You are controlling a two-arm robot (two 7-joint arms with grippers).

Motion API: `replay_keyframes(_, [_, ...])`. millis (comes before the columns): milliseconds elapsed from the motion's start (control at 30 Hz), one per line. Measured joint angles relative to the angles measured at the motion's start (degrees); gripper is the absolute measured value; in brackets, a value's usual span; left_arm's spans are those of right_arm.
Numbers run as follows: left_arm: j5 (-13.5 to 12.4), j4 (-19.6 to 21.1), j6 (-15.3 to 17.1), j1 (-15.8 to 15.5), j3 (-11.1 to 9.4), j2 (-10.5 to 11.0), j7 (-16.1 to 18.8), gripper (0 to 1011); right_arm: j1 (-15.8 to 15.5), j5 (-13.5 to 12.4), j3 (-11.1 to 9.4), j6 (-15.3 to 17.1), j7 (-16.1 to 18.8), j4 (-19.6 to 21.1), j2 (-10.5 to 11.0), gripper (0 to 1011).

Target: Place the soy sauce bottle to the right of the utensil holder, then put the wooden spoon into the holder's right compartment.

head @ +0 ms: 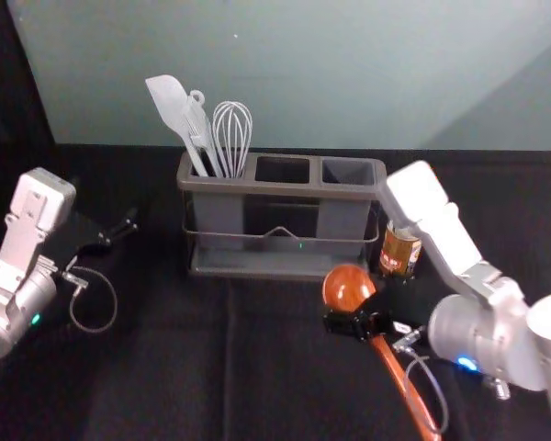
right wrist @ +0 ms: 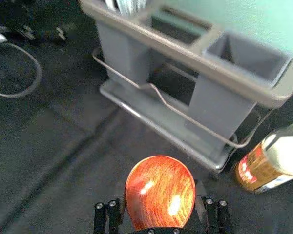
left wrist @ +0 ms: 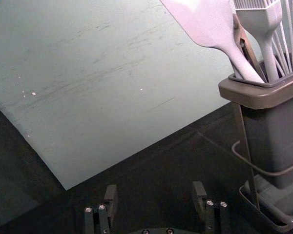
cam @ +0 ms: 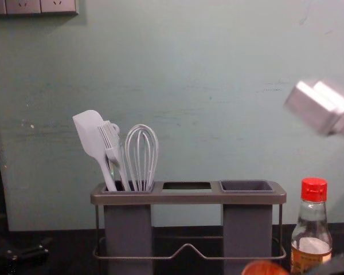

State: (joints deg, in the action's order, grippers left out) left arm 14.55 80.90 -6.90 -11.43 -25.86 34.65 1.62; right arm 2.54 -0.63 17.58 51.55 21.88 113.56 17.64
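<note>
Black cloth (head: 156, 377) is meeting a green wall (head: 312, 73). Before the holder (head: 289, 266), the right pincer (head: 360, 323) is gripping the glossy reddish wooden spoon (head: 347, 287); leftward, the left pincer (head: 121, 230) is idling open.

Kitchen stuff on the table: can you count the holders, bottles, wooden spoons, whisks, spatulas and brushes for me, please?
Utensil holder: 1
Soy sauce bottle: 1
Wooden spoon: 1, held by the right pincer
Whisk: 1
Spatula: 1
Brush: 1
Total: 6
</note>
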Motion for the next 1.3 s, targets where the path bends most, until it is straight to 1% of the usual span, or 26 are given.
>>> replay_keyframes(67, [0.0,0.0,0.0,0.0,0.0,0.0,0.0,1005,-1.24,-0.5,-0.99,-2.35,0.99,1.33,0.92,838])
replay_keyframes(100, [0.0,0.0,0.0,0.0,0.0,0.0,0.0,1005,-2.67,-1.02,-1.99,-5.33,1.98,2.57,2.03,838])
replay_keyframes(200, [0.0,0.0,0.0,0.0,0.0,0.0,0.0,1005,-4.66,-2.35,-3.69,-9.99,3.26,3.97,3.53,837])
replay_keyframes(233, [0.0,0.0,0.0,0.0,0.0,0.0,0.0,1005,-6.16,-3.14,-4.71,-13.61,3.79,4.63,4.41,838])
replay_keyframes(267, [0.0,0.0,0.0,0.0,0.0,0.0,0.0,1005,-6.85,-3.54,-5.23,-15.45,3.98,4.82,4.79,838])
replay_keyframes(300, [0.0,0.0,0.0,0.0,0.0,0.0,0.0,1005,-8.21,-4.25,-6.18,-19.38,4.24,5.1,5.39,837])
replay_keyframes(333, [0.0,0.0,0.0,0.0,0.0,0.0,0.0,1005,-8.21,-4.25,-6.18,-19.38,4.24,5.1,5.39,838])
replay_keyframes(367, [0.0,0.0,0.0,0.0,0.0,0.0,0.0,1005,-9.59,-4.87,-7.05,-23.57,4.36,5.14,5.82,837])
replay_keyframes(400, [0.0,0.0,0.0,0.0,0.0,0.0,0.0,1005,-10.15,-5.27,-7.45,-25.61,4.45,5.13,5.94,838])
replay_keyframes(433, [0.0,0.0,0.0,0.0,0.0,0.0,0.0,1005,-11.13,-5.94,-8.11,-29.16,4.64,4.93,6.12,838])
replay_keyframes(500, [0.0,0.0,0.0,0.0,0.0,0.0,0.0,1005,-12.26,-6.48,-8.7,-33.56,4.67,4.52,6.2,837])
replay_keyframes(533, [0.0,0.0,0.0,0.0,0.0,0.0,0.0,1005,-13.27,-6.97,-9.23,-38.46,4.66,3.98,6.2,837])
replay_keyframes(600, [0.0,0.0,0.0,0.0,0.0,0.0,0.0,1005,-14.17,-7.21,-9.6,-43.22,4.48,3.34,6.04,838])
replay_keyframes(633, [0.0,0.0,-0.01,0.0,0.0,0.0,0.0,1005,-14.89,-7.51,-9.87,-47.27,4.23,2.72,5.8,838])
replay_keyframes(667, [0.0,0.0,0.0,0.0,0.0,0.0,0.0,1005,-15.11,-7.66,-9.96,-48.64,4.07,2.5,5.66,838])
replay_keyframes(700, [0.0,0.0,0.0,0.0,0.0,0.0,0.0,1005,-15.65,-8.05,-10.15,-51.92,3.74,1.99,5.28,838])
replay_keyframes(800, [0.0,0.0,0.0,0.0,0.0,0.0,0.0,1005,-16.27,-8.87,-10.38,-55.87,3.37,1.35,4.81,838])
replay_keyframes(833, [0.0,0.0,0.0,0.0,0.0,0.0,0.0,1005,-16.54,-9.48,-10.48,-57.93,3.13,1.0,4.57,838])
replay_keyframes(900, [0.0,0.0,0.0,0.0,0.0,0.0,0.0,1005,-16.72,-10.05,-10.54,-59.44,3.02,0.73,4.42,838])
replay_keyframes(1033, [0.0,0.0,0.0,0.0,0.0,0.0,0.0,1005,-17.06,-10.52,-10.55,-60.2,2.07,0.68,4.37,838])
replay_keyframes(1300, [0.0,0.0,0.0,0.0,0.0,0.0,0.0,1005,-16.97,-10.48,-10.5,-60.19,2.12,0.68,4.34,837])
